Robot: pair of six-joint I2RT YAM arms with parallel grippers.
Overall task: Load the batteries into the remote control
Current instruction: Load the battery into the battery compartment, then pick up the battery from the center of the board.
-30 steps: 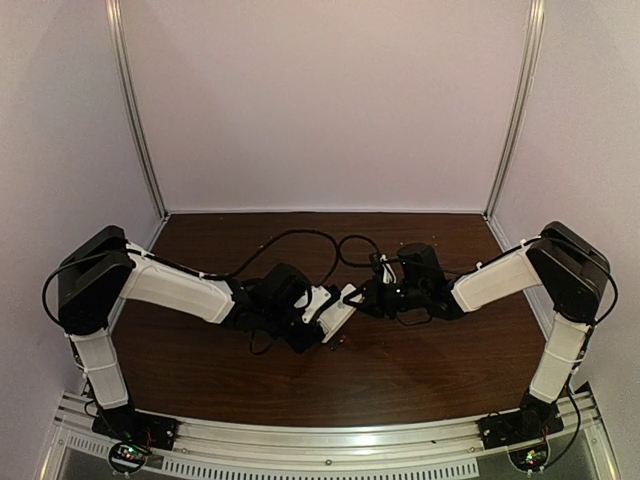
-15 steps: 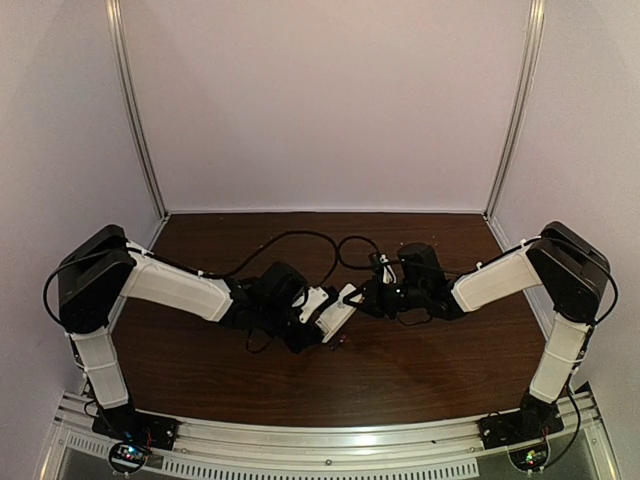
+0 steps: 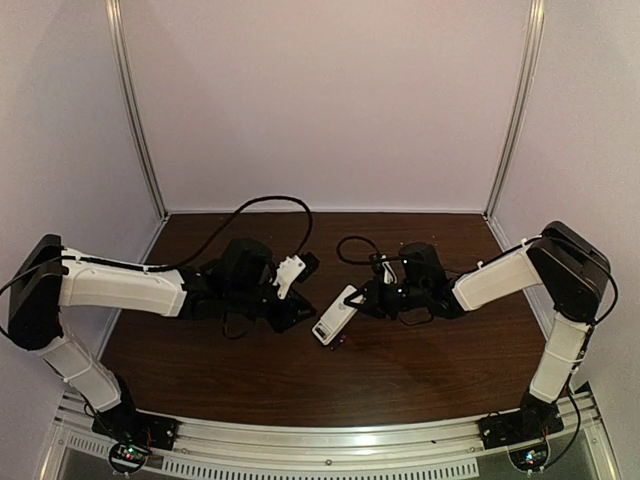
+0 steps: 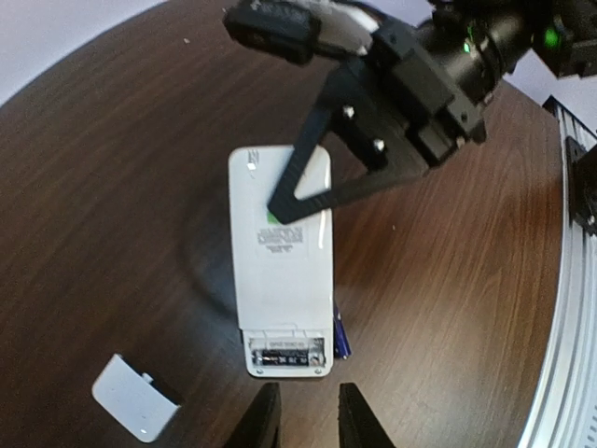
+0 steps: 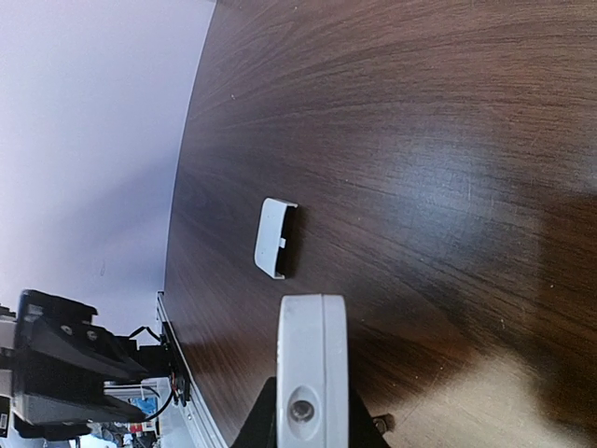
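Observation:
The remote control [image 4: 280, 252] is held back side up above the table, also seen in the top view [image 3: 333, 317]. Its battery bay at the near end is open, and one dark battery [image 4: 280, 356] lies inside. A purple-blue battery [image 4: 340, 336] lies on the table below the remote's right edge, also in the top view [image 3: 341, 345]. My right gripper [image 3: 358, 297] is shut on the remote's far end; the wrist view shows the remote end-on [image 5: 312, 369] between the fingers. My left gripper [image 4: 303, 425] is open and empty, just short of the remote's near end [image 3: 298, 312].
The loose white battery cover [image 4: 135, 397] lies on the table left of my left gripper and shows in the right wrist view [image 5: 275, 238]. Black cables loop behind both wrists [image 3: 270, 205]. The metal rail [image 4: 560, 308] runs along the table's near edge.
My left arm has pulled back to the left, away from the remote's near end, with its gripper now open and apart from the remote. The right gripper still holds the remote in place.

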